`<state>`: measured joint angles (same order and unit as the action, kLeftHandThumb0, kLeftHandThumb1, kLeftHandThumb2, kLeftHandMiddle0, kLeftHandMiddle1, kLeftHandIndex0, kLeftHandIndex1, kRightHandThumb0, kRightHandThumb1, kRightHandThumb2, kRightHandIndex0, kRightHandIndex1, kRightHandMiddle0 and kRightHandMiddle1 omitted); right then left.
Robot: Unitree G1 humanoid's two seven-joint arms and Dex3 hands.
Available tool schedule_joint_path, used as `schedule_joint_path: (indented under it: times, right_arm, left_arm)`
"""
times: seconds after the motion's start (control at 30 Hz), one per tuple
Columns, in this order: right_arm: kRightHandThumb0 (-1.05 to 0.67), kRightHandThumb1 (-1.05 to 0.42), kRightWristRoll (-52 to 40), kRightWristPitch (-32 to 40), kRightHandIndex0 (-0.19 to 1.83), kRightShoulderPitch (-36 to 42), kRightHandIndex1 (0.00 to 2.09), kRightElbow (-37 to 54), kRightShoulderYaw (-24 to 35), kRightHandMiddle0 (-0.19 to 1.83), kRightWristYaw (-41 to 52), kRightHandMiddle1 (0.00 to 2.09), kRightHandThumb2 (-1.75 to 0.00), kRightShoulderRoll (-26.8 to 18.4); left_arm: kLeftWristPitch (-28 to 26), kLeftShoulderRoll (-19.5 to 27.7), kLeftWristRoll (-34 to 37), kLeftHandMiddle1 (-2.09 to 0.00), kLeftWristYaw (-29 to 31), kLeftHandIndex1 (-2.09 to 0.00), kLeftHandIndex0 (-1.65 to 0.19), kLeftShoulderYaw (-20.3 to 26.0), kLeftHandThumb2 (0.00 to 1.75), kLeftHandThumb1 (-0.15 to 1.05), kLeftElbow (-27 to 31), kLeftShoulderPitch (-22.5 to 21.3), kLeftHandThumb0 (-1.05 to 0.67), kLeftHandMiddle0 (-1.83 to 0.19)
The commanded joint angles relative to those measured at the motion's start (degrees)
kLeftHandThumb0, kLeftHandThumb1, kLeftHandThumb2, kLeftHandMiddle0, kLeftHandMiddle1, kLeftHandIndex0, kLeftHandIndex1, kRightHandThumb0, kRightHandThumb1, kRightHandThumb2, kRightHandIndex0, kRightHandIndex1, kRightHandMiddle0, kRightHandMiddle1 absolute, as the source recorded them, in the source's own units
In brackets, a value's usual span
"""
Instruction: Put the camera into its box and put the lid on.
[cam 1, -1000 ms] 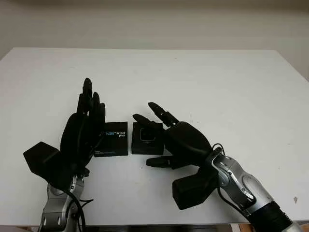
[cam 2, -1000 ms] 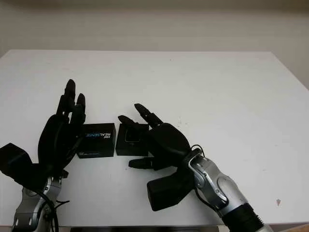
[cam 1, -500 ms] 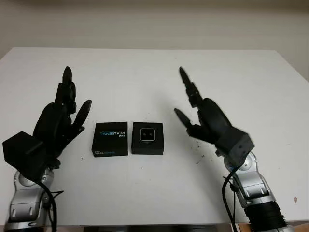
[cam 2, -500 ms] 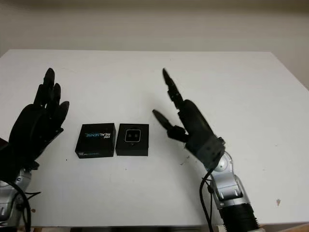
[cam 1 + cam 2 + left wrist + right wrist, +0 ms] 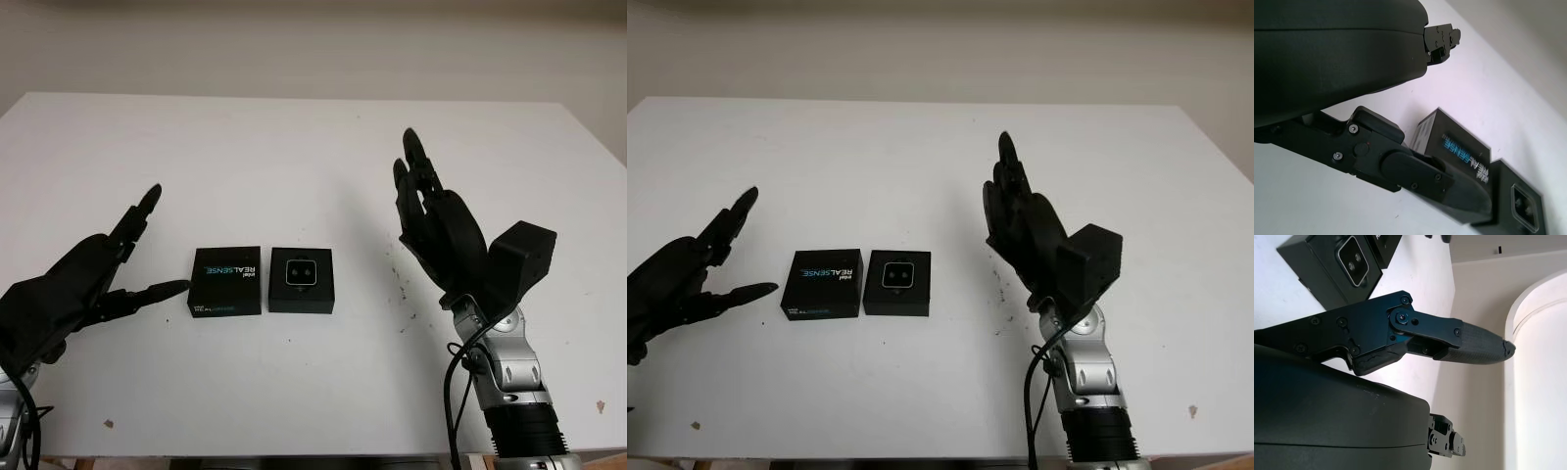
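Left hand (image 5: 69, 299): above the white bench (image 5: 294, 147), close to the lid on its left side, fingers (image 5: 137, 215) released and holding nothing.

Lid (image 5: 226, 281): black, printed "REALSENSE", flat on the bench, its right edge just beside the box; whether the two touch cannot be told.

Box (image 5: 301, 280): black, uncovered, directly right of the lid, with the camera (image 5: 300, 273) seated in its recess, lenses facing up.

Right hand (image 5: 446, 235): raised above the bench, well right of the box, fingers released, pointing away from the robot, holding nothing.

Small dark specks (image 5: 400, 284) mark the bench between box and right hand.
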<state>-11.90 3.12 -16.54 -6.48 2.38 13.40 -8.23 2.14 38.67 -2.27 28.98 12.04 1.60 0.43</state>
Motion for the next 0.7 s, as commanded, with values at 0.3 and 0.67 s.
schedule_joint_path:
  times: [0.3,0.67]
  right_arm:
    - [-0.71,-1.05,0.32,2.03,-0.19,-0.70,0.00,-1.74,1.06,-0.19,-0.44,0.00,-0.69,0.22]
    - [-0.72,-1.05,0.26,1.61,-0.19,-0.11,0.00,-1.43,0.92,-0.19,0.24,0.00,-0.66,0.34]
  left_arm:
    - [8.85,-0.41,-3.91,-0.05,-0.32,-0.05,0.12,-5.03,0.04,0.80,-4.38,-0.65,-0.79,0.09]
    - [14.64,-2.62,-9.22,-0.06,-6.91,-0.06,0.12,-8.40,0.05,0.78,-7.75,-3.33,-0.64,0.10]
